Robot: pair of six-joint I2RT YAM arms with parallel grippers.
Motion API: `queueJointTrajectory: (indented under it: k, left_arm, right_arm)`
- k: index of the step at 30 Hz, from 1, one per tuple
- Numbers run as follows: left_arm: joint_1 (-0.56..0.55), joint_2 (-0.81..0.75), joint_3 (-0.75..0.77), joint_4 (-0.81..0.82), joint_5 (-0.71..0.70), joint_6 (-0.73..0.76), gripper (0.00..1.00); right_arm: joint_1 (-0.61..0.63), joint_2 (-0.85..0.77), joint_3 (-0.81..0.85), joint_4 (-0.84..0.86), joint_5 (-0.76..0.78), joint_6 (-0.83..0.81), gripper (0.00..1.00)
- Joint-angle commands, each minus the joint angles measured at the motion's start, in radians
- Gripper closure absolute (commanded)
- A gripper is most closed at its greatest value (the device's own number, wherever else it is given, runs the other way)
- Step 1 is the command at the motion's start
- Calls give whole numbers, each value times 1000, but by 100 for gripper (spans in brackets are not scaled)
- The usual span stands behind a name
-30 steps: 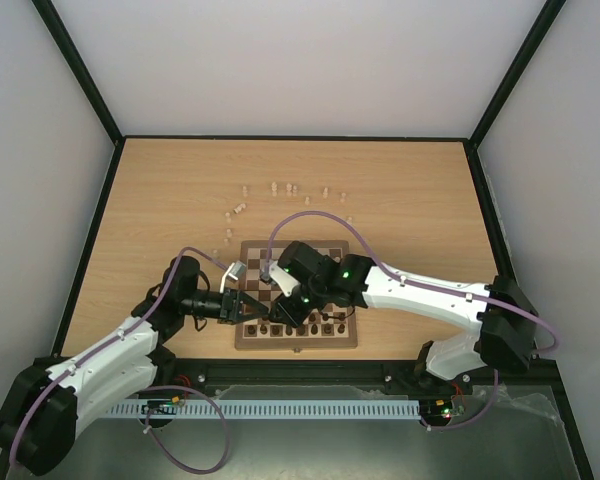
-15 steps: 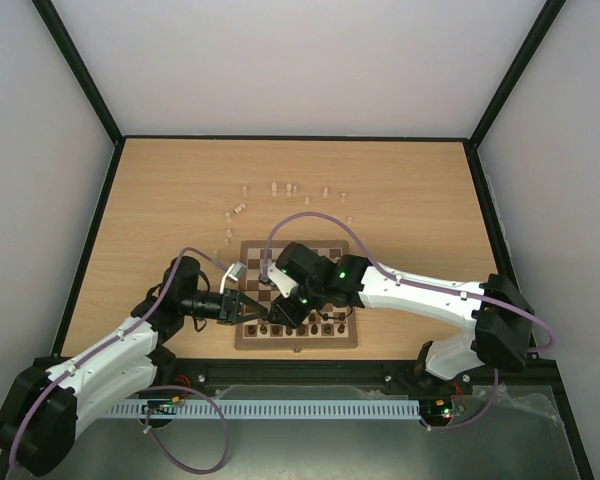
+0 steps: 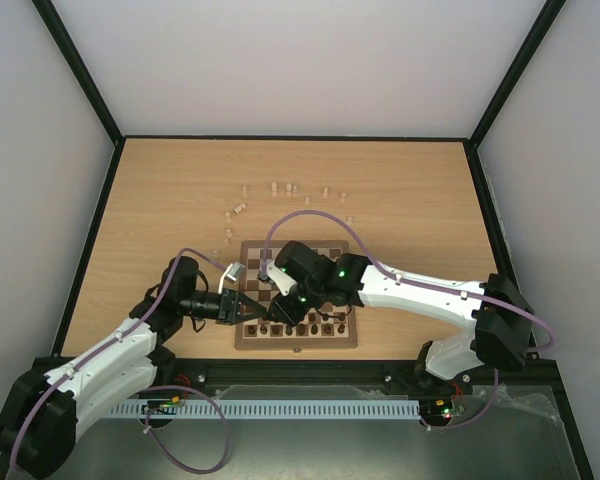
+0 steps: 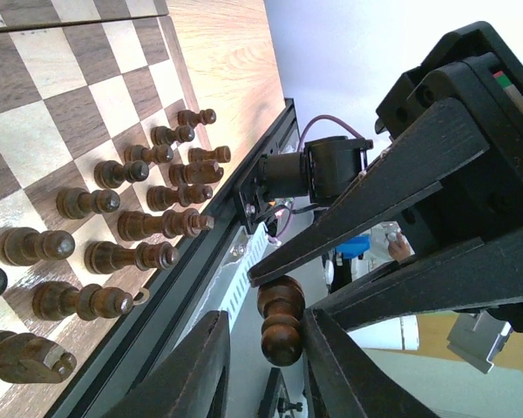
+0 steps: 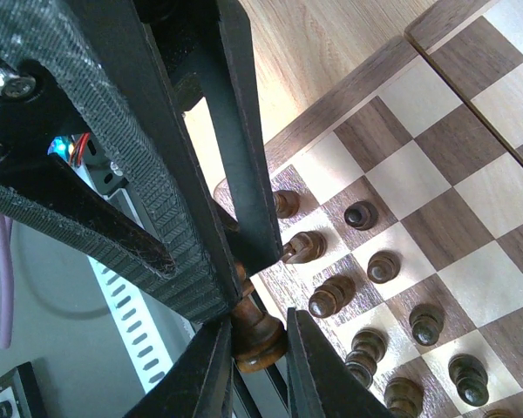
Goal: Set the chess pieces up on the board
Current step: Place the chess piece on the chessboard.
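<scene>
The board (image 3: 320, 256) lies at the near middle of the table, with dark brown pieces (image 3: 315, 325) standing in its two near rows. Both grippers meet above its near left corner. My right gripper (image 3: 271, 312) is shut on the base of a dark brown piece (image 5: 260, 335). My left gripper (image 3: 248, 309) is open around that piece's top (image 4: 281, 320), with a gap at one finger. In the left wrist view the right gripper's fingers (image 4: 375, 200) cross above my left gripper (image 4: 266, 326). Several pale cream pieces (image 3: 280, 188) lie on the tabletop beyond the board.
In the right wrist view the left gripper's fingers (image 5: 244, 131) cross over my right gripper (image 5: 260, 326), with standing dark pieces (image 5: 331, 296) close below. The metal rail (image 3: 280, 408) runs along the table's near edge.
My right gripper has shifted slightly left, closer to the left gripper. The left arm has barely moved.
</scene>
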Motion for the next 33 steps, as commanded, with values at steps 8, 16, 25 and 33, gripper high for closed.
queueJointTrajectory:
  k: [8, 16, 25, 33]
  left_arm:
    - [1, -16, -6, -12, 23, -6, 84]
    - [2, -24, -1, -11, 19, -18, 88]
    - [25, -3, 44, -98, -11, 42, 90]
    - [45, 61, 180, -304, -96, 191, 90]
  right_arm:
    - [6, 16, 40, 9, 6, 3, 90]
    - [7, 28, 54, 6, 6, 4, 84]
    - [7, 1, 53, -8, 31, 7, 65]
    - [5, -109, 12, -34, 103, 14, 41]
